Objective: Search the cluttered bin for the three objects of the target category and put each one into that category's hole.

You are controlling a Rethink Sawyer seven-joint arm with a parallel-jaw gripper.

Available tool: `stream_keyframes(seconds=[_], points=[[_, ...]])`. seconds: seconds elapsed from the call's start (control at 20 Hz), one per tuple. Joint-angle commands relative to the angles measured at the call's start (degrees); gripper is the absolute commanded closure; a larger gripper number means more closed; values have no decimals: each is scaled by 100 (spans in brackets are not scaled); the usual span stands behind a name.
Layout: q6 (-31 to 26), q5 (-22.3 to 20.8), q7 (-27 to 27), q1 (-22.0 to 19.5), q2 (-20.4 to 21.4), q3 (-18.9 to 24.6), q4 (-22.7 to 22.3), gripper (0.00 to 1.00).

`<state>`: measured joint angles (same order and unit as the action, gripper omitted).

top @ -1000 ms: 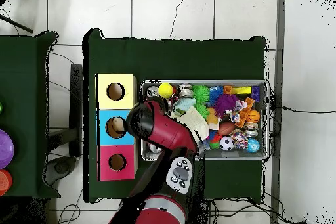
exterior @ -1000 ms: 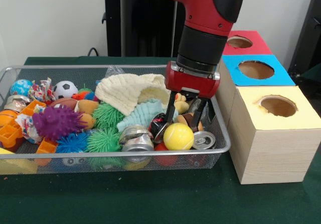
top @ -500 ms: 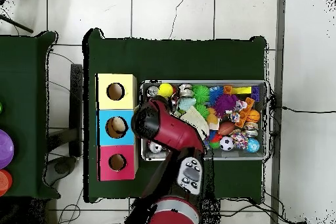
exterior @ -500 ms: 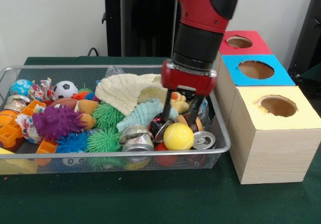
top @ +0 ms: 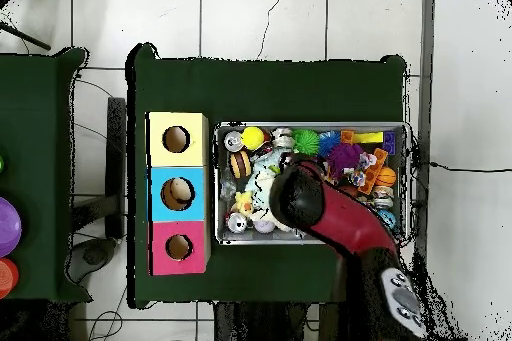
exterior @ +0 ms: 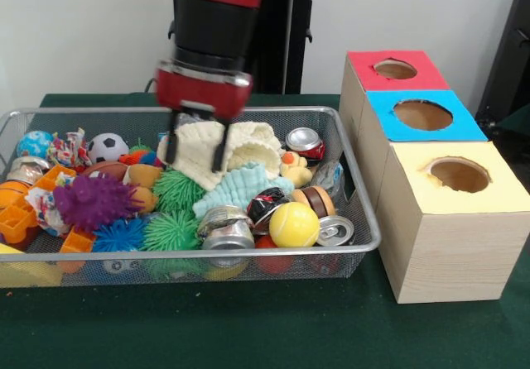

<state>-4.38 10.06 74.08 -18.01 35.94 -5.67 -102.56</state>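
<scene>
Tool [exterior: 199, 142]: fingers apart and empty, hanging over the cream knit cloth [exterior: 217, 150] in the middle of the bin [exterior: 364, 212]; the tips reach down to the cloth's top, and contact cannot be told.
Target category: not given by the pictures; cans look the likeliest set, as a judgement only, since several lie in the bin and none can be seen in the holes.
Red can [exterior: 305, 143]: stands roughly upright, tilted, toward the boxes from the tool, at about the same depth, its shiny end facing up, so its long axis runs roughly up and down.
Crushed can [exterior: 225, 228]: nearer the camera than the tool and slightly boxward, low against the bin's front wall.
Upright can [exterior: 335, 231]: in the front corner on the box side, top up, beside the yellow ball [exterior: 294, 224]; well apart from the tool.
Key relation: most cans lie boxward or camera-ward of the tool, none beneath it; the cloth under the fingers hides whatever lies below.
Boxes: red [exterior: 391, 68], blue [exterior: 421, 113] and yellow [exterior: 458, 173] holes stand beyond the bin's end, on the same side as most of the cans.
Next move, as a judgement: a shift toward the boxes, with the fingers set across the red can's short width.
Risk: closing here would gather cloth, not a can.
</scene>
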Motion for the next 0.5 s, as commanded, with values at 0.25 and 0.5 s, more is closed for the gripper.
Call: stream_keyframes(seconds=[0.25, 0.5], points=[[-548, -1028, 239, -927, 797, 1368, -820, 0], [-580, -1210, 319, -1038, 799, 1466, -787, 0]])
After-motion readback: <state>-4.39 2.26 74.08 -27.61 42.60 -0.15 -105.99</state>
